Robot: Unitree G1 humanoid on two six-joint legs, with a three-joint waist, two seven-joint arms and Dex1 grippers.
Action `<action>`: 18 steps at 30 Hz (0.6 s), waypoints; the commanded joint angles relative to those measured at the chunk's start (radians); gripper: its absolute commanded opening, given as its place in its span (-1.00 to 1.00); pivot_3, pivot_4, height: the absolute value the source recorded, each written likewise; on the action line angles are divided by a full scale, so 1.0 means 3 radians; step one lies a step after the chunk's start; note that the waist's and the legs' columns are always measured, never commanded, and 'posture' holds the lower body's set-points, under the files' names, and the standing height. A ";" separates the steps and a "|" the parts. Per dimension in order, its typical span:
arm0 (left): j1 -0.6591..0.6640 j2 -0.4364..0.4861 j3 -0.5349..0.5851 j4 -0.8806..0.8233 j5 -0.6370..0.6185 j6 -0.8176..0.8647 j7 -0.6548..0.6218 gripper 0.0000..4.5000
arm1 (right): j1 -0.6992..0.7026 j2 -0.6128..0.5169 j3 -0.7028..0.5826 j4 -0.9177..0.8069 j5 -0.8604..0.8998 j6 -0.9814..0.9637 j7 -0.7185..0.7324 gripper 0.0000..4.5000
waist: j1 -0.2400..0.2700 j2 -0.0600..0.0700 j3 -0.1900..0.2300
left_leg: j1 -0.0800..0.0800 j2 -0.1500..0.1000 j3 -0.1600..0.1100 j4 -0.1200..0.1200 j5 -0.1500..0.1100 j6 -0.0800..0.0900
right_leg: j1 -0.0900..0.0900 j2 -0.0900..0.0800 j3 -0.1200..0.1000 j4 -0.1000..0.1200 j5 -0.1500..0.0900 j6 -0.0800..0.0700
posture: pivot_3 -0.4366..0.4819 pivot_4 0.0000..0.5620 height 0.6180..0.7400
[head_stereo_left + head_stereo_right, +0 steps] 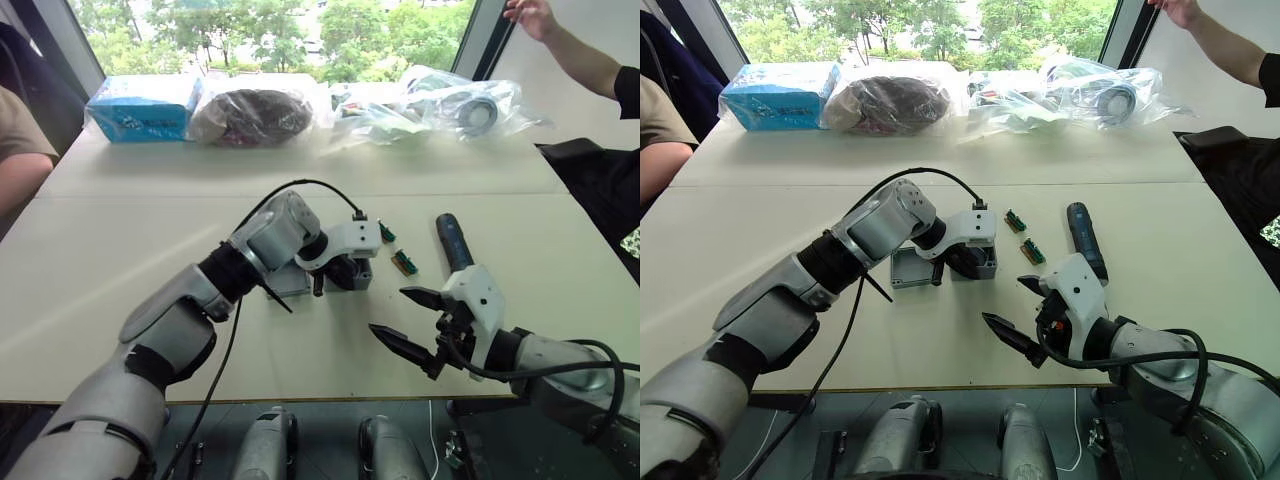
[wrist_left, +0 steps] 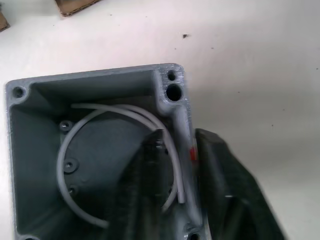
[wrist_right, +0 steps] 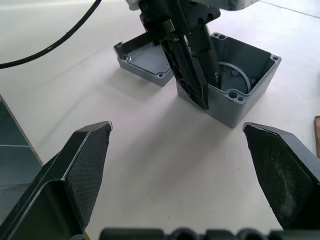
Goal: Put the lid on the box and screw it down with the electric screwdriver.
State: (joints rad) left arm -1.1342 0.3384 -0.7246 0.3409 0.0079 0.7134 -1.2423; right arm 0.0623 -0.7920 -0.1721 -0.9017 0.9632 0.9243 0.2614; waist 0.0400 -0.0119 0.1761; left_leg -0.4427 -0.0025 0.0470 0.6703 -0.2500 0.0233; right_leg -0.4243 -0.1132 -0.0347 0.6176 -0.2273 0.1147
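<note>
Box (image 3: 235, 80) sits open near the desk's (image 1: 120, 250) middle, the left tool (image 2: 192, 165) clenched on one wall, one finger inside and one outside. Lid (image 3: 145, 57) lies just beside it. Right tool (image 1: 410, 320) hovers released nearer the front edge. Electric screwdriver (image 1: 453, 240) lies toward the right edge.

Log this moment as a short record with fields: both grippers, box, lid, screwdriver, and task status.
left gripper: fingers straddle one wall of the box, one inside and one outside
right gripper: open, holding nothing, above the table near the front edge
box: open, upright on the table, a pale ring lying inside
lid: on the table beside the box, hollow side up
electric screwdriver: lying on the table beyond the right gripper, untouched
task status: lid not yet on, no screws driven
</note>
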 commanded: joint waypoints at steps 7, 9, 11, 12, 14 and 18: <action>-0.0048 -0.0003 0.0105 0.0113 0.0079 -0.0811 -0.0236 -0.99 | 0.0074 0.0003 -0.0060 -0.0042 -0.0072 -0.0126 0.0077 1.00 | -0.0002 0.0001 -0.0002 | -0.0004 0.0001 -0.0002 0.0021 -0.0004 0.0007 | 0.0005 0.0000 -0.0001 0.0006 -0.0005 -0.0009 | -0.05 -0.47 1.00; -0.0022 0.0073 0.0117 0.0117 0.0037 -0.1196 -0.0495 -0.99 | 0.0090 0.0003 -0.0060 -0.0047 -0.0076 -0.0123 0.0087 1.00 | -0.0003 0.0001 -0.0002 | -0.0005 0.0004 -0.0001 0.0023 -0.0005 0.0008 | 0.0004 0.0000 -0.0001 0.0007 -0.0005 -0.0010 | -0.05 -0.47 1.00; 0.0025 0.0130 0.0134 0.0111 -0.0015 -0.1519 -0.0727 -0.99 | 0.0109 0.0004 -0.0062 -0.0058 -0.0079 -0.0120 0.0088 1.00 | -0.0003 0.0001 -0.0002 | -0.0004 0.0006 -0.0001 0.0024 -0.0005 0.0008 | 0.0004 0.0000 0.0000 0.0007 -0.0005 -0.0010 | -0.05 -0.47 1.00; 0.0043 0.0153 0.0126 0.0126 -0.0024 -0.1648 -0.0842 -0.99 | 0.0116 0.0003 -0.0063 -0.0059 -0.0081 -0.0118 0.0087 1.00 | -0.0003 0.0001 -0.0002 | -0.0004 0.0006 -0.0001 0.0024 -0.0005 0.0008 | 0.0004 0.0000 0.0000 0.0007 -0.0005 -0.0010 | -0.05 -0.47 1.00; 0.0089 0.0177 0.0120 0.0151 -0.0044 -0.1880 -0.1020 -0.99 | 0.0137 0.0004 -0.0067 -0.0069 -0.0082 -0.0116 0.0080 1.00 | -0.0003 0.0001 -0.0002 | -0.0004 0.0007 0.0000 0.0025 -0.0005 0.0008 | 0.0005 0.0000 0.0000 0.0007 -0.0005 -0.0010 | -0.05 -0.47 1.00; 0.0151 0.0183 0.0121 0.0227 -0.0017 -0.2148 -0.1207 -0.99 | 0.0180 0.0015 -0.0070 -0.0102 -0.0076 -0.0117 0.0052 1.00 | 0.0001 0.0001 -0.0002 | -0.0006 0.0006 0.0000 0.0031 -0.0006 0.0009 | 0.0006 0.0000 0.0000 0.0008 -0.0005 -0.0010 | -0.05 -0.47 1.00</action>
State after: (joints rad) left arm -1.0808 0.3925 -0.7189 0.4224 0.0109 0.1075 -1.5797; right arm 0.1151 -0.7919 -0.1716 -0.8988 0.9419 0.9081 0.2799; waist 0.0403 -0.0115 0.1755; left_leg -0.4446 -0.0005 0.0470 0.6802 -0.2519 0.0265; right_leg -0.4221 -0.1133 -0.0347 0.6201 -0.2288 0.1116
